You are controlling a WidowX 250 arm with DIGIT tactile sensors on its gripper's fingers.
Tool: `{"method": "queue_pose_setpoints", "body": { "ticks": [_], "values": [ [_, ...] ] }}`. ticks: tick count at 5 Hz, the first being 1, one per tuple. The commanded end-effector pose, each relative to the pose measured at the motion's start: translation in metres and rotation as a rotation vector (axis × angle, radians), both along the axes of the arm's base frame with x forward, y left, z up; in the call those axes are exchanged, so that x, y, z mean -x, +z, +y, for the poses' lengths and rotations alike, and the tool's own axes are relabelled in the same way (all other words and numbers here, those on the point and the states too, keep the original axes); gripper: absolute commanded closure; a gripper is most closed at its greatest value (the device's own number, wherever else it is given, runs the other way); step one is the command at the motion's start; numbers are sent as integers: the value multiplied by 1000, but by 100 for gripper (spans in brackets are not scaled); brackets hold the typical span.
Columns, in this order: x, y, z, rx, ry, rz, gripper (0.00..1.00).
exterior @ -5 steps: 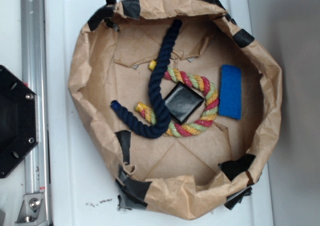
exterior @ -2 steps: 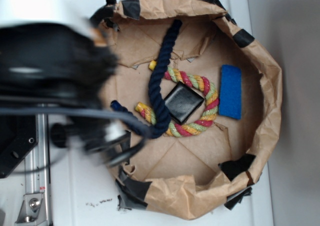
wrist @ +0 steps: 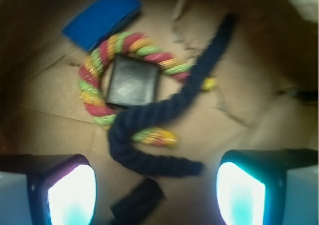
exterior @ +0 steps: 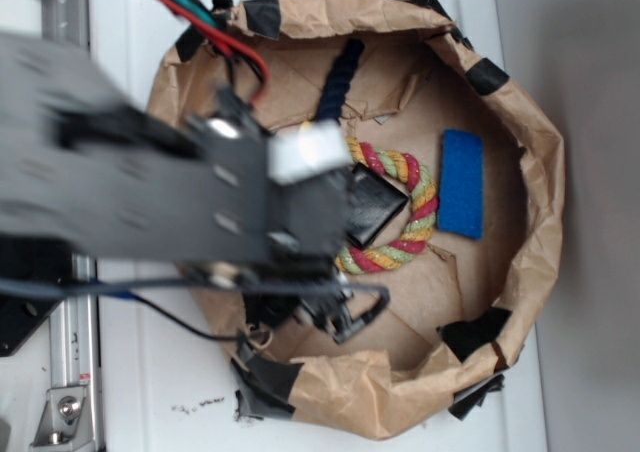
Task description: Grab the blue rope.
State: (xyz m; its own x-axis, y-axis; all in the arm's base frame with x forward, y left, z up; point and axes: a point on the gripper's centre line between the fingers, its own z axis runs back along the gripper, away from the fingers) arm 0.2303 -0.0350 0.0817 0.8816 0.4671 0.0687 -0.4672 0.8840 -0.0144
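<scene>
The blue rope (wrist: 169, 108), dark navy and twisted, runs from the upper right of the wrist view down through a hook. Its short end (wrist: 192, 169) lies on the paper floor between and just ahead of my fingers. My gripper (wrist: 157, 195) hangs above it, open, with nothing between the lit pads (wrist: 72, 195). In the exterior view my blurred arm (exterior: 200, 202) covers the left of the bowl. Only the blue rope's upper stretch (exterior: 340, 77) shows there. The rope does not touch the gripper.
A red-yellow-green rope (wrist: 99, 60) curls round a black square block (wrist: 132, 80), under the blue rope's bend. A flat blue sponge (exterior: 461, 183) lies to the right. A crumpled brown paper wall (exterior: 530, 172) with black tape rings everything. A black tape strip (wrist: 137, 202) lies below the gripper.
The arm has swung in from the left over the bowl, where none showed at first, and now hides the rope's hooked end in the exterior view. The objects have not moved.
</scene>
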Motion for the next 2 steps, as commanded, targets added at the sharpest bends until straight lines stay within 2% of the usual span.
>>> {"method": "queue_pose_setpoints", "body": {
  "ticks": [1, 2],
  "values": [
    [-26, -28, -15, -18, -107, -31, 0],
    [-20, -51, 0, -36, -89, 41, 0]
  ]
}}
